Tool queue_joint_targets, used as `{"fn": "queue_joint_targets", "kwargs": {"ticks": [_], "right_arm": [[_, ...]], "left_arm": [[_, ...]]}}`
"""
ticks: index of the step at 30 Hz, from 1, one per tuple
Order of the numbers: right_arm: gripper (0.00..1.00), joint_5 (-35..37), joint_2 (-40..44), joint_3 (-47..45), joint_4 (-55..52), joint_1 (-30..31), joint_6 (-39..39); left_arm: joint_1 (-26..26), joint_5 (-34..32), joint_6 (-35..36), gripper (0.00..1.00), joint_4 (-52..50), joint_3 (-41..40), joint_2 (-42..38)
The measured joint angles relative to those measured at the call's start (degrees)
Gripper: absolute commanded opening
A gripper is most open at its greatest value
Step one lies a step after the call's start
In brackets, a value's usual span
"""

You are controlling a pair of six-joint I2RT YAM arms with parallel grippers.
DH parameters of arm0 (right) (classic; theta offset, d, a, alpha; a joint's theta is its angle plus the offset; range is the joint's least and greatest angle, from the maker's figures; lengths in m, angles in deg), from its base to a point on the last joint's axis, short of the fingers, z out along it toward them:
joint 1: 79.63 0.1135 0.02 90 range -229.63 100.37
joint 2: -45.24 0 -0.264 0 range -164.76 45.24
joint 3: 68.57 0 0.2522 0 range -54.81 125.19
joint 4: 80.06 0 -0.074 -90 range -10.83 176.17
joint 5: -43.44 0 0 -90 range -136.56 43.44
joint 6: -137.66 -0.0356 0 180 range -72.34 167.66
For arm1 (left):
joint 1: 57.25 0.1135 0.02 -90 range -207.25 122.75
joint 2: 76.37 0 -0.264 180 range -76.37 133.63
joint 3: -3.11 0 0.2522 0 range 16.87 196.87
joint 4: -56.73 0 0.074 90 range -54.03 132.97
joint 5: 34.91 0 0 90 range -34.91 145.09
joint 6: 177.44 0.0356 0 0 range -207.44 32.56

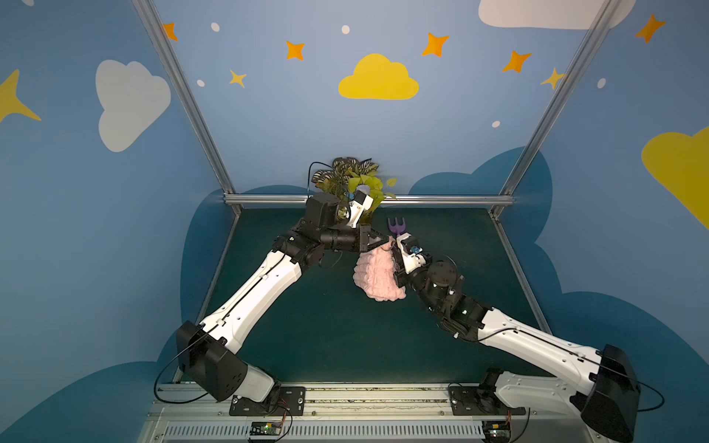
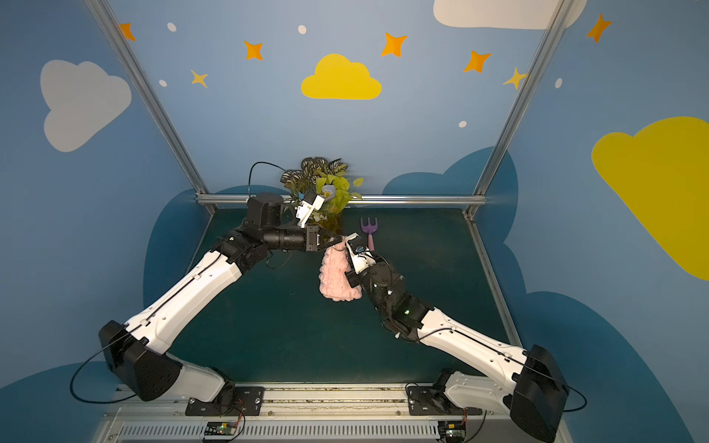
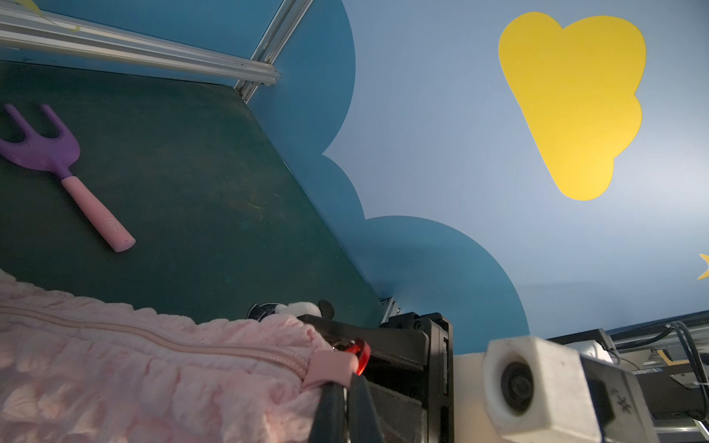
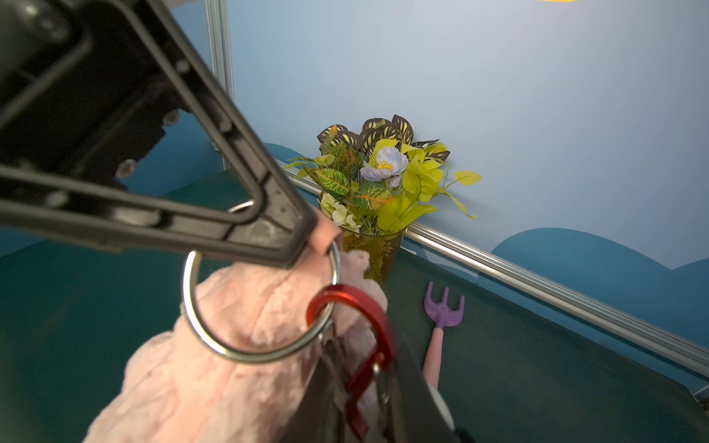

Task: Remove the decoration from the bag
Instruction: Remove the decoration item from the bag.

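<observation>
Both are clenched: the left end effector pinches the tab of the bag, the right end effector grips the clip on its ring. The bag droops toward the desk, with the decoration near the clip.

No legible text; fork handle emboss unreadable

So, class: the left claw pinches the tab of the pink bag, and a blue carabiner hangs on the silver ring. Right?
No. The carabiner is red, not blue, as the right wrist view shows. The left claw does pinch the tab of the pink bag, and the carabiner does hang on the silver ring.
</observation>
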Motion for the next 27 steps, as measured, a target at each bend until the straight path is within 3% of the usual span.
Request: {"fn": "queue_joint_targets", "kwargs": {"ticks": [6,15,27], "right_arm": [[0.15,-2.99,1.38,0.0,-1.46,-1.05,-1.29],[0.43,-3.34,2.08,0.0,-1.7,-2.67,-3.04],[0.45,-1.95,1.01,0.0,-0.26,-2.93,-1.7]], "left_arm": [[-0.15,0.44,-0.37,0.02,0.72,0.0,0.0],[0.02,2.73,-2.56,0.02,2.73,-0.57,0.0],[0.31,3.41,-4.96,0.02,5.01,-1.9,0.0]]}}
